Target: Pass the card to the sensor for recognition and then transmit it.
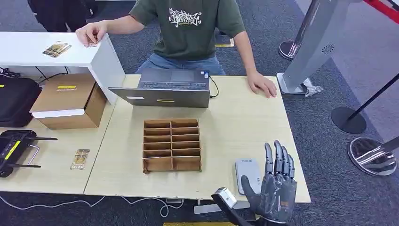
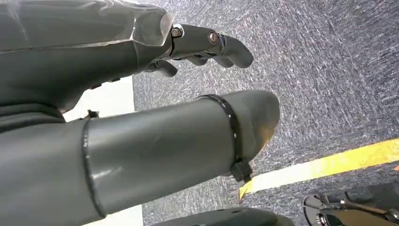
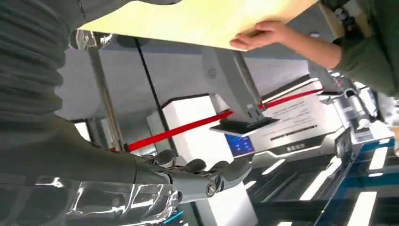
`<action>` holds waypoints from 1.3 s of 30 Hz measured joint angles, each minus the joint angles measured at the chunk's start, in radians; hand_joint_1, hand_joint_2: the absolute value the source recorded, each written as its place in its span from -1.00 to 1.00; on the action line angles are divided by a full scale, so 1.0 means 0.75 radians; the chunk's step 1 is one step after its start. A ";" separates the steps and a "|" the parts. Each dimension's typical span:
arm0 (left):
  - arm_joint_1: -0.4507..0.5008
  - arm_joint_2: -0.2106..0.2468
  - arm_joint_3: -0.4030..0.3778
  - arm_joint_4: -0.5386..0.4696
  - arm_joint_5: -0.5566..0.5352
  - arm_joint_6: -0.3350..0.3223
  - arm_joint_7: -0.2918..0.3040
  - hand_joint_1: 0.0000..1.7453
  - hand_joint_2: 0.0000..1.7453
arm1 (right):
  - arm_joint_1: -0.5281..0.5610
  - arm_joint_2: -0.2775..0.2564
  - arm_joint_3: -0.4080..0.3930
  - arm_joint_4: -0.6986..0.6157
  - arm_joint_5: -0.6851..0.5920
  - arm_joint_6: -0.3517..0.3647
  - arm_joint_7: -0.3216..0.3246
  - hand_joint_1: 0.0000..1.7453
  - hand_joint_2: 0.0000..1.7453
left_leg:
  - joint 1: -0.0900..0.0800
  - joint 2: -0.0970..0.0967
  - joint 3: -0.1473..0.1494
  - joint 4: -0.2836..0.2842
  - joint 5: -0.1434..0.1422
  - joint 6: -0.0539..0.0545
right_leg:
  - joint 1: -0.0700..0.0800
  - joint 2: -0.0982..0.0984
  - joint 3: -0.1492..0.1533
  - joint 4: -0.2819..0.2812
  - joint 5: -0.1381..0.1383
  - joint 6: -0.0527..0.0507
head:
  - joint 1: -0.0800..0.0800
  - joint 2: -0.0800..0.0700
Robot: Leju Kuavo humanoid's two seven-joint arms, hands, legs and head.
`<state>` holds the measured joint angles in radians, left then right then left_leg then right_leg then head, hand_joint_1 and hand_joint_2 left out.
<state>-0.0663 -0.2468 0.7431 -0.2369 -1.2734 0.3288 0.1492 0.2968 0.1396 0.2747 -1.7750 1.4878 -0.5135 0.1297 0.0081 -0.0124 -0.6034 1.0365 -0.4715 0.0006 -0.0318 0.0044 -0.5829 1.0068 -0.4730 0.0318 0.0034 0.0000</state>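
Observation:
A gold-patterned card [image 1: 80,159] lies flat on the left table, close to its front edge. Two more cards [image 1: 56,49] rest on the white shelf at the back left. The grey card sensor [image 1: 248,175] sits at the table's front right. Just right of it my right hand [image 1: 275,181] stands over the table's front right corner, fingers straight, pointing away from me and holding nothing; the right wrist view shows its fingers [image 3: 202,176] bare. My left hand [image 2: 141,61] hangs over the carpet, thumb [image 2: 188,136] extended, nothing in it.
A cardboard divider tray [image 1: 171,144] sits mid-table in front of a laptop [image 1: 164,88]. A person sits opposite, one hand [image 1: 262,84] on the table, the other [image 1: 91,34] on the shelf. A cardboard box [image 1: 70,100] and black devices [image 1: 14,146] stand left. Barrier posts [image 1: 348,120] stand right.

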 joint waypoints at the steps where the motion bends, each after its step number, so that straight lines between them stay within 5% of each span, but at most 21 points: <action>1: 0.000 0.000 0.001 0.000 0.000 -0.001 -0.003 -1.00 -1.00 | -0.009 -0.007 0.018 0.013 0.004 0.005 0.003 -1.00 1.00 | 0.000 0.000 0.000 0.000 0.000 0.000 | 0.000 0.000 0.000 0.000 0.000 0.000 | 0.000 0.000; 15: 0.000 0.002 0.022 0.000 -0.004 -0.004 -0.023 -1.00 -1.00 | -0.235 -0.242 0.366 0.199 0.009 -0.001 0.274 -1.00 1.00 | 0.000 0.000 0.001 0.000 0.000 0.000 | 0.000 0.000 0.000 0.000 0.000 0.000 | -0.001 0.000; 21: -0.002 0.002 0.022 0.000 -0.014 -0.004 -0.023 -1.00 -1.00 | -0.457 -0.397 0.674 0.275 0.009 0.037 0.622 -1.00 1.00 | 0.000 0.001 0.002 0.000 0.000 0.000 | 0.000 0.001 0.001 0.000 0.001 0.000 | 0.000 0.000; 23: -0.001 0.002 0.022 0.000 -0.020 -0.005 -0.024 -1.00 -1.00 | -0.530 -0.430 0.792 0.301 0.009 0.052 0.677 -1.00 1.00 | 0.000 0.001 0.001 0.000 0.000 0.000 | 0.000 0.001 0.001 0.000 0.001 0.000 | 0.000 0.000; 30: -0.004 0.001 0.022 0.000 -0.024 -0.007 -0.035 -1.00 -1.00 | -0.717 -0.484 1.099 0.400 0.009 0.054 0.684 -1.00 1.00 | 0.000 0.000 0.002 0.000 0.000 0.000 | 0.000 0.001 0.001 0.000 0.001 0.000 | 0.000 0.000; 39: -0.007 0.000 0.022 0.000 -0.034 -0.011 -0.035 -1.00 -1.00 | -0.741 -0.482 1.128 0.462 0.009 0.023 0.588 -1.00 1.00 | 0.000 0.000 0.001 0.000 0.000 0.000 | 0.000 0.001 0.001 0.000 0.001 0.000 | 0.000 0.000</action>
<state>-0.0718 -0.2468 0.7599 -0.2369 -1.2985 0.3204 0.1232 -0.2593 -0.2217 1.1208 -1.4286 1.4946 -0.4963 0.5707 0.0082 -0.0121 -0.6023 1.0367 -0.4713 0.0003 -0.0315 0.0050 -0.5821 1.0068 -0.4725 0.0319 0.0034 0.0000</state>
